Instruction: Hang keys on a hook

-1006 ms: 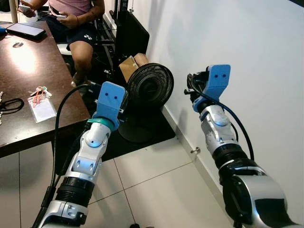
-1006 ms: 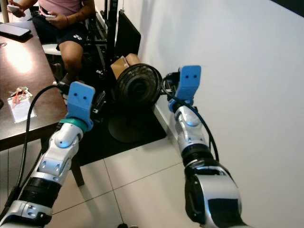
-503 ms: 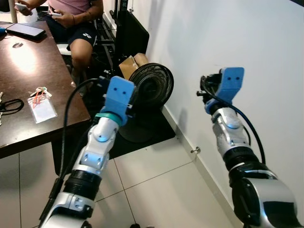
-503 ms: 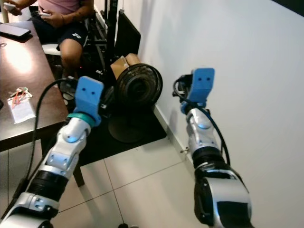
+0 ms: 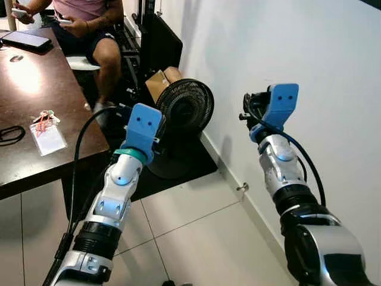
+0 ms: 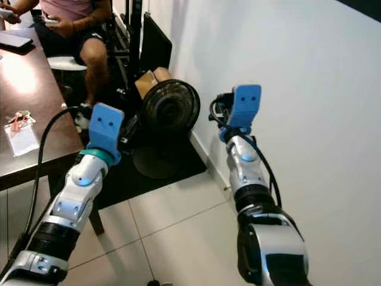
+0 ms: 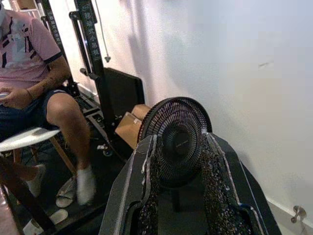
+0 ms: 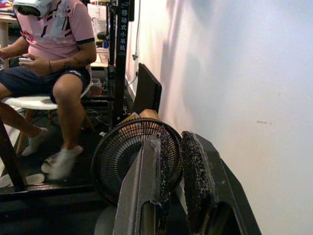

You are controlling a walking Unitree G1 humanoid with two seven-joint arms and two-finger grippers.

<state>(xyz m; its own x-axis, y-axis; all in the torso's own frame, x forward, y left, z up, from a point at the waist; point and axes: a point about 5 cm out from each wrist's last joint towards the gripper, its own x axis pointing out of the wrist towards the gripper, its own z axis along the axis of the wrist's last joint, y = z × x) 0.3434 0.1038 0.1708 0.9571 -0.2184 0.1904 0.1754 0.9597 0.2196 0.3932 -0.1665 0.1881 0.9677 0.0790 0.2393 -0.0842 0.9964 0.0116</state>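
A bunch of keys with a red strap (image 5: 46,116) lies beside a clear card sleeve (image 5: 49,138) on the dark wooden table (image 5: 36,89) at my left. My left gripper (image 7: 178,196) is raised past the table's edge, open and empty, with a black floor fan (image 7: 178,137) showing between its fingers. Its blue wrist mount (image 5: 141,126) hides the fingers from the head. My right gripper (image 8: 173,166) is held up close to the white wall (image 5: 309,53), pads almost together with nothing between them. A small metal peg (image 5: 241,187) sticks out low on the wall.
The floor fan (image 5: 187,107) stands on a dark mat against the wall, with a cardboard box (image 5: 158,83) behind it. A person (image 5: 89,24) sits on a white stool at the table's far end holding a white VR controller in each hand. A tablet (image 5: 27,39) lies on the table.
The left arm swung right toward the fan half a second ago and has come back left and lower. The right arm has shifted slightly left. The keys lie as before.
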